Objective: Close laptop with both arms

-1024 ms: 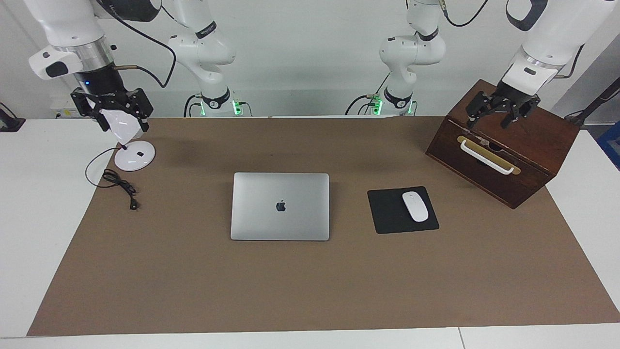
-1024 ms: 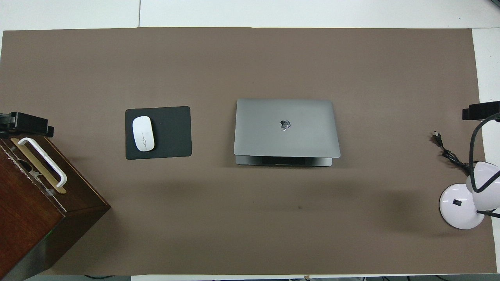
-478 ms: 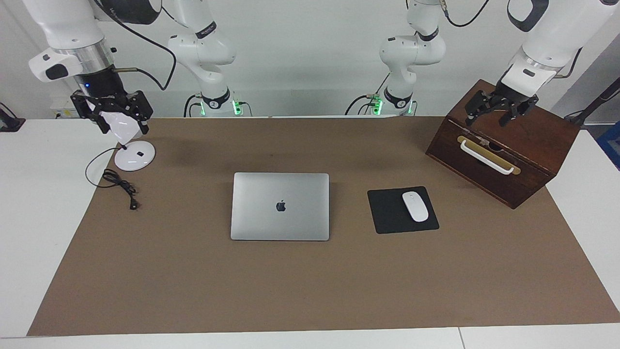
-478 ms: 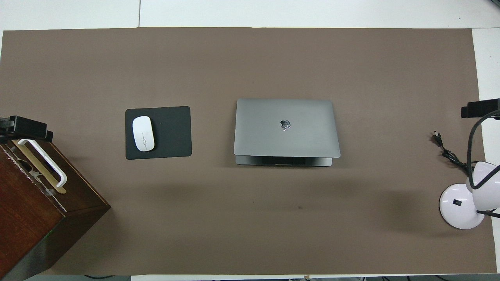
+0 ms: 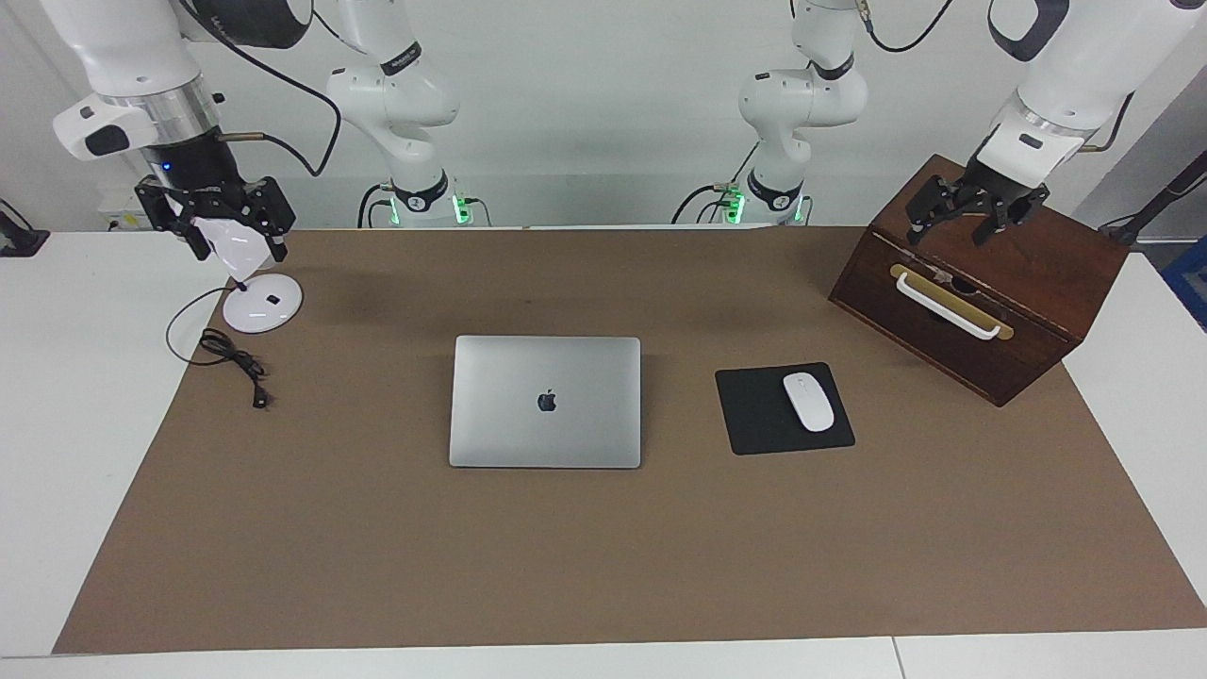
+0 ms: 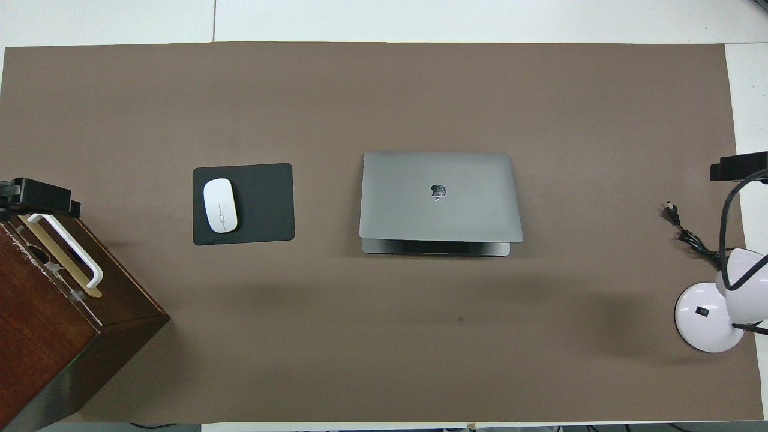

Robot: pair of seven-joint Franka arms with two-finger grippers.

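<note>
The silver-grey laptop point(image 5: 545, 402) lies in the middle of the brown mat, apple logo up. In the overhead view its lid point(image 6: 440, 195) sits low over the base, and a thin strip of the base point(image 6: 436, 248) shows at the edge nearer the robots. My right gripper point(image 5: 215, 231) hangs open over the white desk lamp, toward the right arm's end of the table. My left gripper point(image 5: 976, 209) hangs open over the wooden box, toward the left arm's end. Both are well away from the laptop and empty. Only their tips show in the overhead view: the left gripper point(image 6: 39, 195) and the right gripper point(image 6: 738, 168).
A white mouse point(image 5: 808, 402) lies on a black mousepad point(image 5: 754, 415) beside the laptop. A dark wooden box point(image 5: 981, 283) with a white handle stands toward the left arm's end. A white desk lamp point(image 5: 261, 304) and its black cord point(image 5: 231, 356) are toward the right arm's end.
Both grippers have stayed almost in place, the left over the box and the right over the lamp. The laptop has not moved.
</note>
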